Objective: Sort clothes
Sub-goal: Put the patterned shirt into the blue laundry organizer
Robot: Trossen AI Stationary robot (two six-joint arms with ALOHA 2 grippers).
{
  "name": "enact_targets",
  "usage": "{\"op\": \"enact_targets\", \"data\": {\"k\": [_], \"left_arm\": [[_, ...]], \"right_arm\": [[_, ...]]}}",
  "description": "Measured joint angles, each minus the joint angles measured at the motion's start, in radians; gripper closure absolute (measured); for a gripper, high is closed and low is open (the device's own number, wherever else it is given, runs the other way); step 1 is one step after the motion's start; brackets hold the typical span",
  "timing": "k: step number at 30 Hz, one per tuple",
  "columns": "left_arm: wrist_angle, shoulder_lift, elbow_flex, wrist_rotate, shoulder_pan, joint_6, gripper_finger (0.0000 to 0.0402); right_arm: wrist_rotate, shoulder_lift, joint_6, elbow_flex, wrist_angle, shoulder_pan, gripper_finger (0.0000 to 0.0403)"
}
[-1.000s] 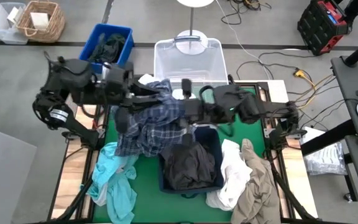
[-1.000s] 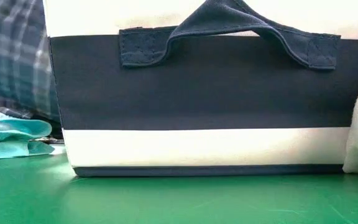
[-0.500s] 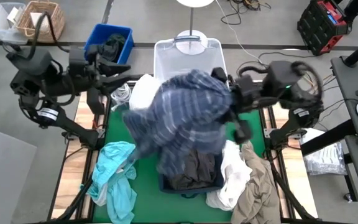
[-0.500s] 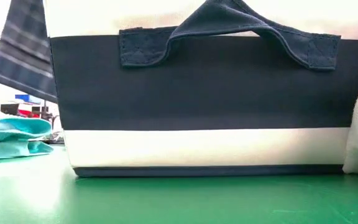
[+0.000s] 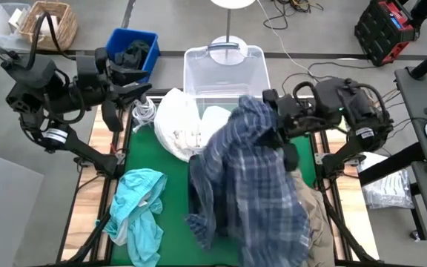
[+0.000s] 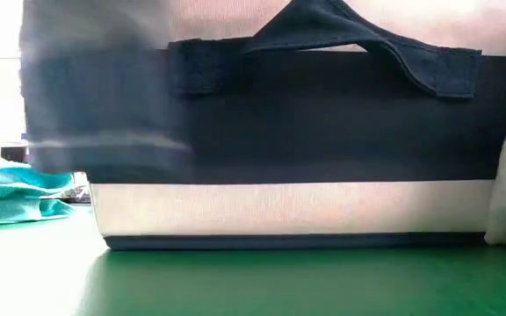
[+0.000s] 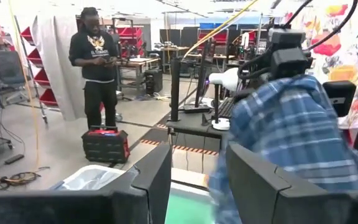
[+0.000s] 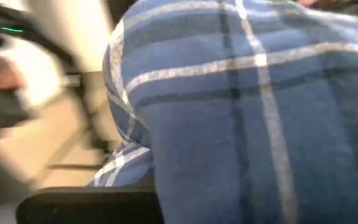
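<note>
The navy-and-white plaid garment (image 5: 247, 178) hangs from the right tool (image 5: 267, 132), whose fingers are pinched on its upper edge beside the clear plastic bin (image 5: 223, 70); the woven cloth falls in long, loose folds that drape down over the middle and right of the green table (image 5: 175, 189), covering most of the square navy fabric box (image 6: 288, 132). In the right wrist view the plaid fills almost the whole picture, its pale crossing stripes stretched over a rounded bulge of cloth. In the low view the box stands on the green surface as a flat wall of dark canvas with a cream band below and a stitched navy strap handle arching at its top; a blurred grey-blue sheet of the plaid hangs across its left part. A heap of white garments (image 5: 180, 122) lies bunched and rumpled at the table's far edge, just beside the bin, and the teal garment (image 5: 141, 208) lies crumpled in soft twisted folds at the near left. A strip of khaki beige cloth (image 5: 313, 215) shows at the plaid's right edge. The left tool (image 5: 128, 95) is held off the table's far-left corner, near the blue crate (image 5: 130, 52), its two dark fingers parted and holding nothing; its wrist view looks between them at a standing person (image 7: 97, 65) in dark clothes in the room beyond.
</note>
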Motion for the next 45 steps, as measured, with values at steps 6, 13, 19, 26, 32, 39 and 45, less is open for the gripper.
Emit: {"op": "enact_targets", "data": {"k": [6,13,19,26,32,39,45], "left_arm": [[-0.001,0.013,-0.002,0.0,0.0,0.007,0.0269],[-0.029,0.023,-0.005,-0.001,0.0,0.007,0.0269],[-0.031,0.023,-0.005,-0.001,0.0,0.013,0.0269],[-0.021,0.027,-0.005,-0.04,0.0,0.058,0.0269],[-0.017,0.03,-0.005,-0.125,0.0,0.063,0.0269],[-0.017,0.029,-0.006,-0.138,0.0,0.076,0.0269],[-0.016,0.035,-0.006,-0.149,0.0,0.099,0.0269]], "right_arm": [[0.084,0.051,-0.187,0.0,0.034,0.012,0.0382],[-0.077,0.149,-0.163,-0.003,-0.186,0.02,0.0383],[-0.15,0.221,-0.097,-0.003,-0.438,0.028,0.0383],[-0.197,0.237,-0.227,-0.001,-0.645,0.02,0.0383],[-0.065,0.246,-0.4,-0.023,-0.654,0.048,0.0383],[-0.026,0.351,-0.526,-0.034,-0.607,0.055,0.0383],[-0.021,0.501,-0.557,-0.041,-0.614,0.055,0.0383]]}}
